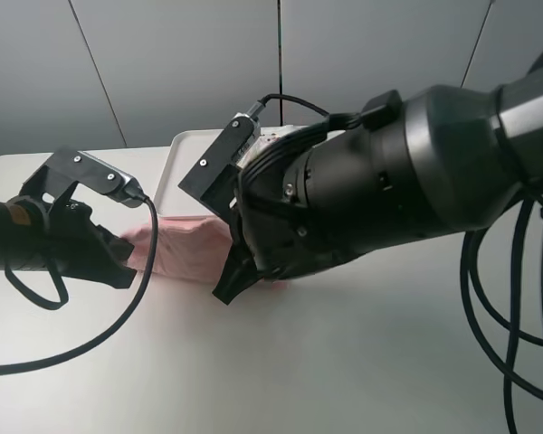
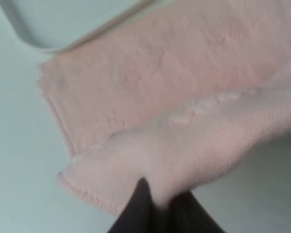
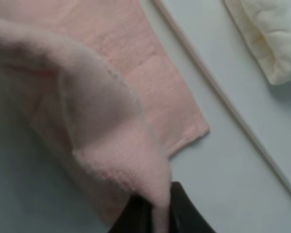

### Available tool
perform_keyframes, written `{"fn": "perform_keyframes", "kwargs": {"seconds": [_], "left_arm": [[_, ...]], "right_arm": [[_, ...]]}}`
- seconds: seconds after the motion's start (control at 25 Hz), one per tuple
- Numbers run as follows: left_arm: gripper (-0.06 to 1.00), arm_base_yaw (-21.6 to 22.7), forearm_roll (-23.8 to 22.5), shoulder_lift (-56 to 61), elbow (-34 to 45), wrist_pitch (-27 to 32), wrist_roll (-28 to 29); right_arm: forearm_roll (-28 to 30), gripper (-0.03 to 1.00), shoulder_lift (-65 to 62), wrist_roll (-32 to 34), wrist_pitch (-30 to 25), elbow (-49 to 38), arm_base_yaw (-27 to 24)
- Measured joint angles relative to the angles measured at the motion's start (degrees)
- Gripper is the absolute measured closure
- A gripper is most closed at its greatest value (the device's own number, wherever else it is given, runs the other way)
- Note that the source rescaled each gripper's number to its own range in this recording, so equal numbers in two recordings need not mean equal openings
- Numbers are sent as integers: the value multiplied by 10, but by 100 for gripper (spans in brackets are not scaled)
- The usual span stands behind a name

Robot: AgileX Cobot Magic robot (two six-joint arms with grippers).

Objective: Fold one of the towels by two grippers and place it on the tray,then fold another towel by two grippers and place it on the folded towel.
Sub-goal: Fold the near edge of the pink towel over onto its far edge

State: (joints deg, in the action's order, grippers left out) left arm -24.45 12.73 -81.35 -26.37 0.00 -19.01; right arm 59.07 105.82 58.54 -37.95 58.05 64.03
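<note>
The pink towel point(image 1: 176, 249) lies on the white table just in front of the tray point(image 1: 185, 149), stretched between my two grippers. My left gripper point(image 1: 113, 264) is shut on its left edge; in the left wrist view the gripper point(image 2: 157, 208) pinches a raised flap of the pink towel point(image 2: 160, 73) above the lower layer. My right gripper point(image 1: 231, 285) is shut on the towel's right edge, and the right wrist view shows this gripper point(image 3: 157, 213) clamping a lifted corner of the pink cloth point(image 3: 150, 73). The cream towel point(image 3: 271, 34) rests folded on the tray point(image 3: 262, 121).
The tray's rounded corner point(image 2: 63, 19) sits close behind the pink towel. The bulky right arm point(image 1: 407, 172) hides much of the tray in the high view. Black cables point(image 1: 516, 307) hang at the right, and another cable point(image 1: 90, 339) loops over the table at the left.
</note>
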Motion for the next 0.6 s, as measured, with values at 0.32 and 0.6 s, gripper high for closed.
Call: {"fn": "perform_keyframes", "kwargs": {"seconds": [0.32,0.6], "left_arm": [[83,0,1,-1,0,-22,6],[70,9,1,-10,0,-46,6]], "right_arm": [[80,96,36,120,3,-6,0],[141,92,63,221,6,-6,0]]}}
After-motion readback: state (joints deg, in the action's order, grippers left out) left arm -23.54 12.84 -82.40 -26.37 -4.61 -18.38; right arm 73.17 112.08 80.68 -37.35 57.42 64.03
